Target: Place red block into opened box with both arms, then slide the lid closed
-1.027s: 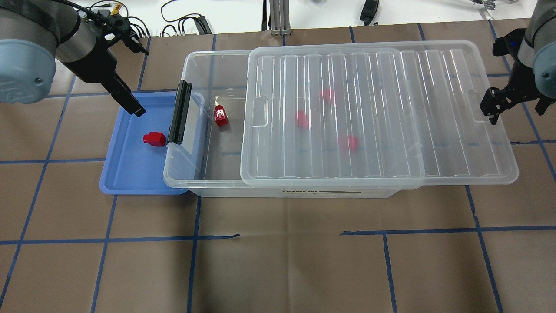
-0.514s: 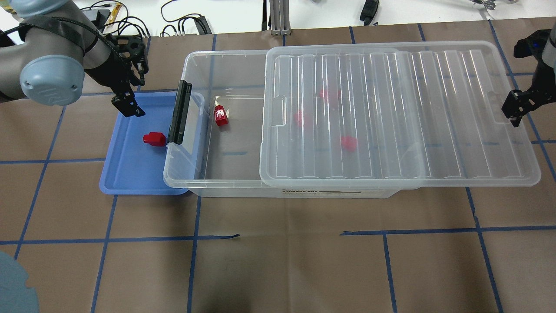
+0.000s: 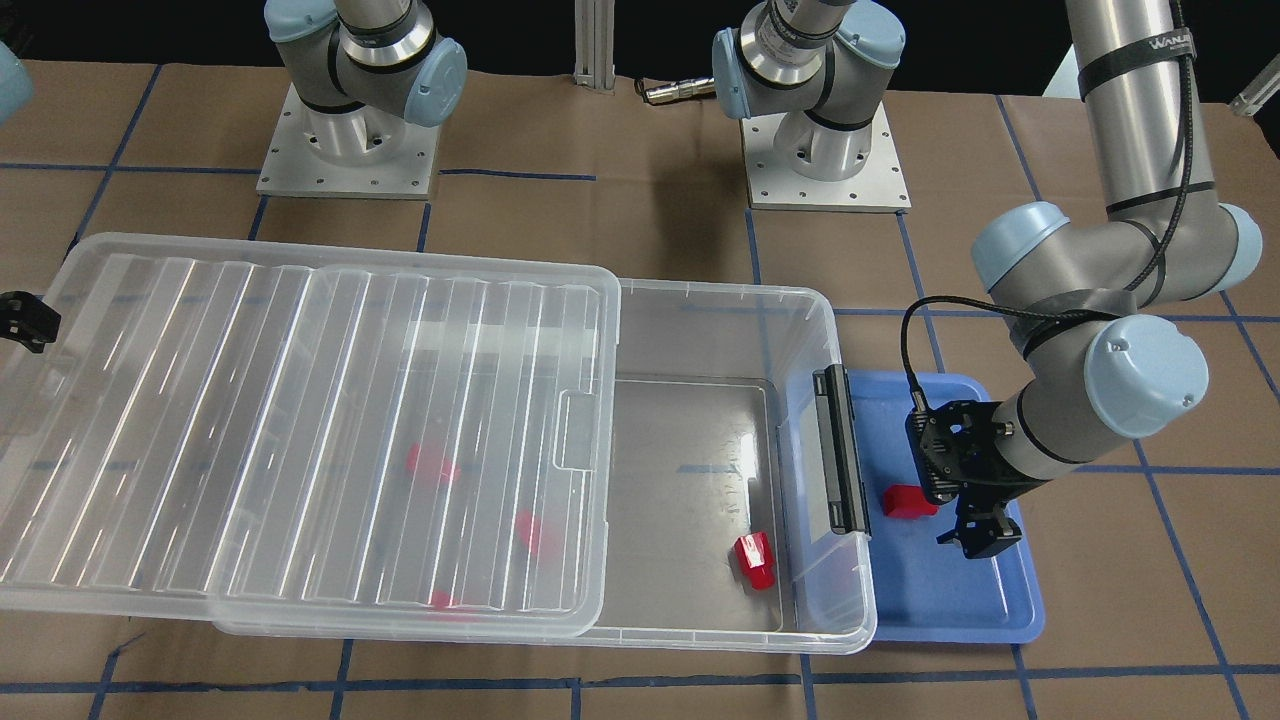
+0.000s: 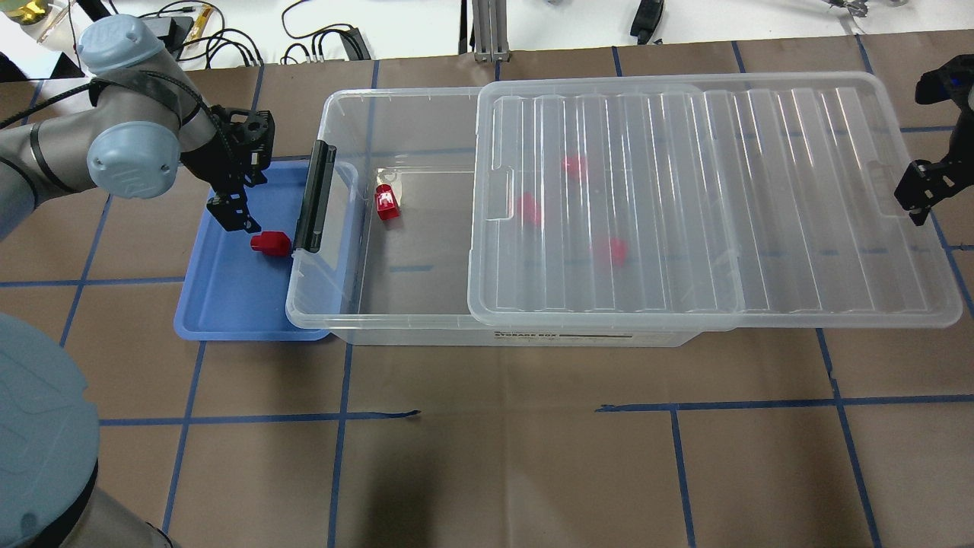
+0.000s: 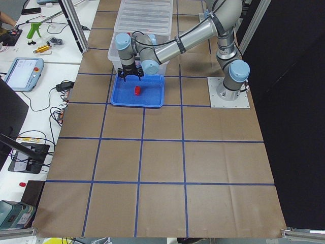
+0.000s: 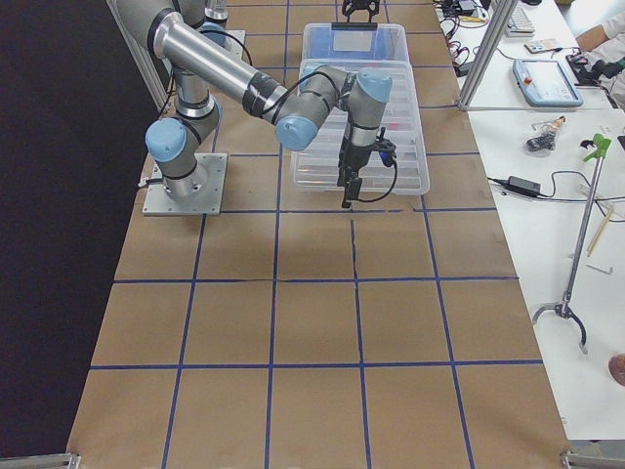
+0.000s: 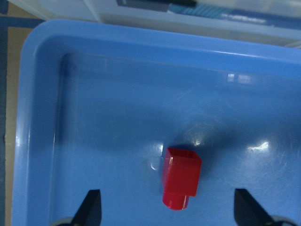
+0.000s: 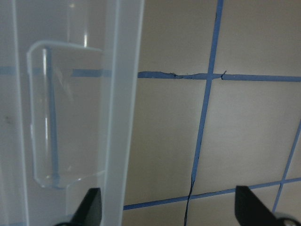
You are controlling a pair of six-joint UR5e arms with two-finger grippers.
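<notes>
One red block (image 7: 181, 176) lies on its side in the blue tray (image 7: 42, 117); in the overhead view this red block (image 4: 270, 243) sits beside the box's black latch bar (image 4: 316, 198). My left gripper (image 7: 168, 209) hovers open just over it, one finger on each side. The box (image 4: 380, 95) holds another red block (image 4: 387, 203) in its uncovered part and three more, blurred, under the lid (image 4: 761, 198). The lid covers the box's right part and overhangs its right end. My right gripper (image 8: 169, 209) is open at that overhanging end, with the lid's rim (image 8: 122, 94) near its left finger.
The blue tray (image 4: 228, 304) lies partly under the box's left end. Cables and tools lie beyond the table's far edge. Both arm bases (image 3: 345, 150) stand on the robot's side. The lid's right end (image 4: 943, 304) hangs over brown paper with blue tape lines.
The lid has slid to the right, widening the opening. My right gripper moved right with it. My left arm swung down over the tray to the red block.
</notes>
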